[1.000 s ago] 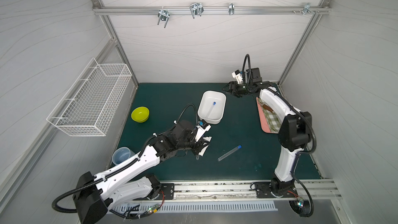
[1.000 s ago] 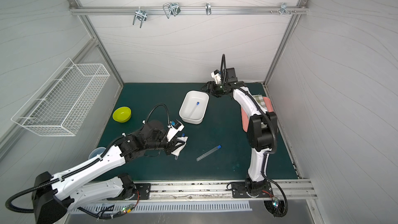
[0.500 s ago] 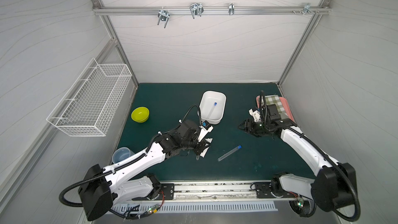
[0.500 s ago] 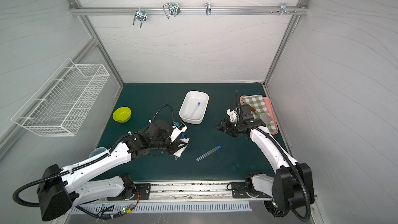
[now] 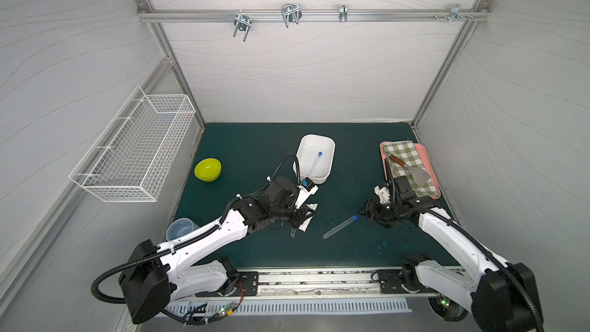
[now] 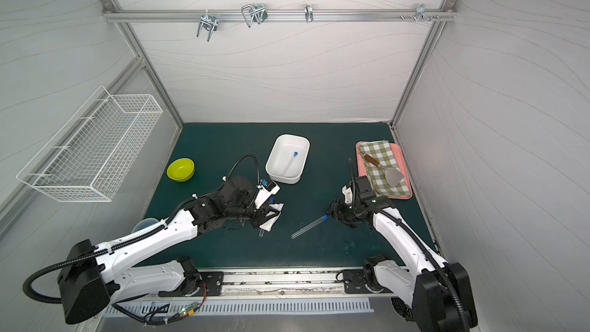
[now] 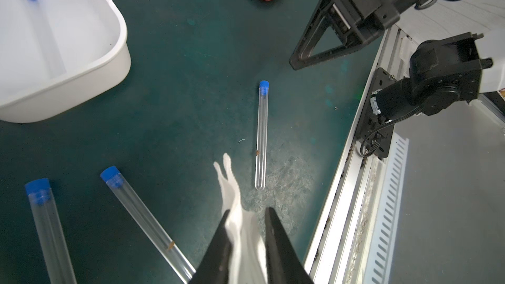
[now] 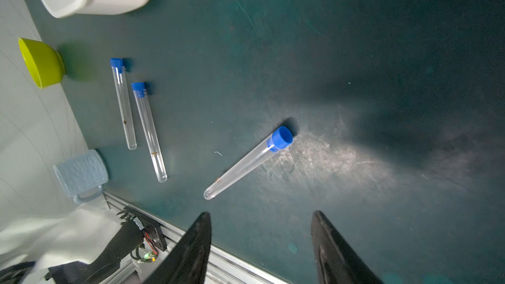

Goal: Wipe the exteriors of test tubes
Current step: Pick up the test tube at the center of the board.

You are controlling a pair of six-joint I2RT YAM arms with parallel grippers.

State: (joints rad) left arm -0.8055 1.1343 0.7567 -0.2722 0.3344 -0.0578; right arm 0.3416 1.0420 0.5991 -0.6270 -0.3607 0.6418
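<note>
I count four test tubes. One tube (image 7: 41, 28) lies in the white tub (image 7: 82, 88), a pair of tubes (image 8: 149, 132) lies side by side on the tabletop (image 5: 255, 154) close by my left hand (image 7: 247, 214), and a lone tube (image 8: 246, 163) lies apart from them, its blue cap toward my right hand (image 8: 261, 214). My left hand is clamped on the single white cloth (image 7: 232, 195), which sticks out past the fingertips. My right hand hovers low with its jaws apart and nothing between them, near the capped end of the lone tube but not touching it. I judge this to be the reach for the next tube to wipe. The three on the tabletop each show a brown speck, so they look undone. Next I should bring my right hand over the lone tube, straddle it across its width, close gently so it cannot roll, then lift it toward the cloth. Beyond that there is one yellow-green bowl (image 5: 208, 169), one blue cup (image 5: 180, 228), one pink tray (image 6: 397, 151) holding one checked cloth (image 6: 383, 151) and one scraper (image 6: 394, 177), and one wire basket (image 5: 137, 151).
</note>
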